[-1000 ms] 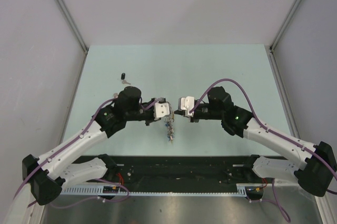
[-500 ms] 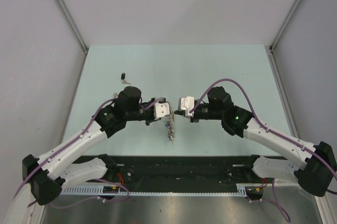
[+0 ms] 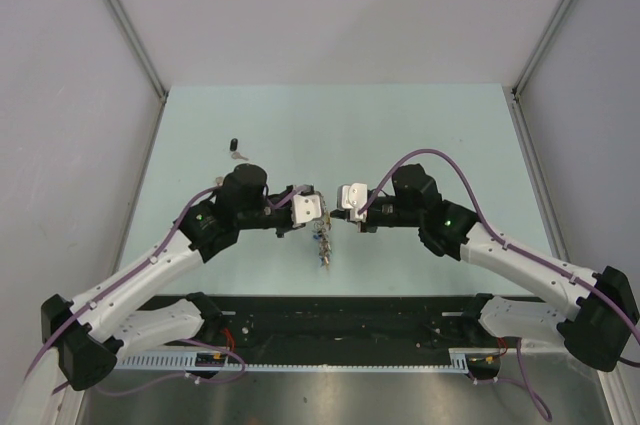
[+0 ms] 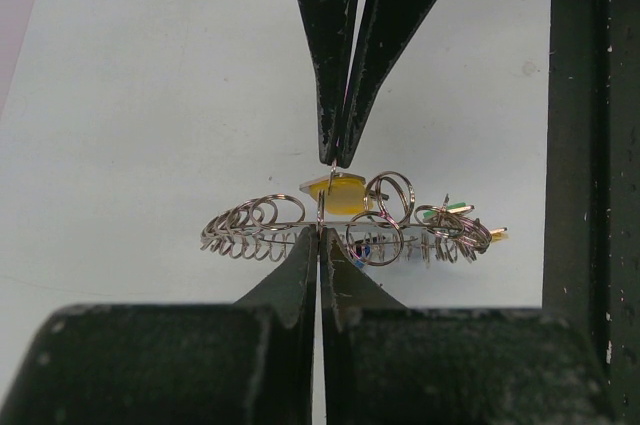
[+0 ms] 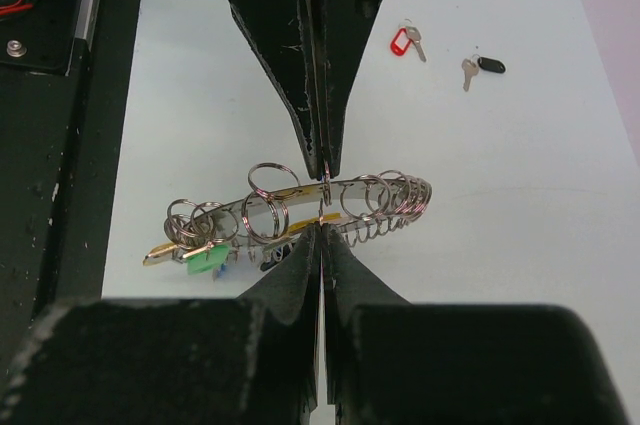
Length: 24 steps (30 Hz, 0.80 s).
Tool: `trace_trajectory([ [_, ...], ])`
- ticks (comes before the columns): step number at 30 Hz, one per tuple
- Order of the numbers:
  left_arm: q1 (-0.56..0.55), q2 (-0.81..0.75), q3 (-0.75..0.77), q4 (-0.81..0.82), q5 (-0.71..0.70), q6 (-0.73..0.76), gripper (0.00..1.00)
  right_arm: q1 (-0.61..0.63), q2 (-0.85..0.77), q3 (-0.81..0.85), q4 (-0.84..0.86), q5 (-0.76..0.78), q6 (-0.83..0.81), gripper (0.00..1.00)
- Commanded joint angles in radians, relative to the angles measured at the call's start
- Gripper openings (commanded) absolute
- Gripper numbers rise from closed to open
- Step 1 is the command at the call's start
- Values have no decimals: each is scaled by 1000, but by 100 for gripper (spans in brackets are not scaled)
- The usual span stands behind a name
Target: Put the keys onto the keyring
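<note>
1. The left pincer (image 4: 320, 241) is clenched, its tips nipping the near edge of the keyring (image 5: 300, 205); the right pincer (image 5: 322, 233) is clenched too and faces it tip to tip across the ring; which wire it nips I cannot tell.
2. The keyring is seen edge-on between the two pincers, fringed with small wire loops and a green tag; the yellow key (image 4: 335, 188) shows just behind the ring, by the right pincer's tips.
3. The red key (image 5: 403, 42) and black key (image 5: 485, 64) lie near each other on the table (image 3: 400, 125), well apart from the ring.
</note>
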Motion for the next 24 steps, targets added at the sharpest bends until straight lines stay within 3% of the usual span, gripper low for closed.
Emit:
trace_trajectory([
  [1, -6, -34, 1, 65, 2, 21, 0, 3, -18, 43, 21, 17, 7, 0],
  [24, -8, -31, 3, 65, 7, 21, 0, -2, -8, 43, 30, 11, 15, 0],
])
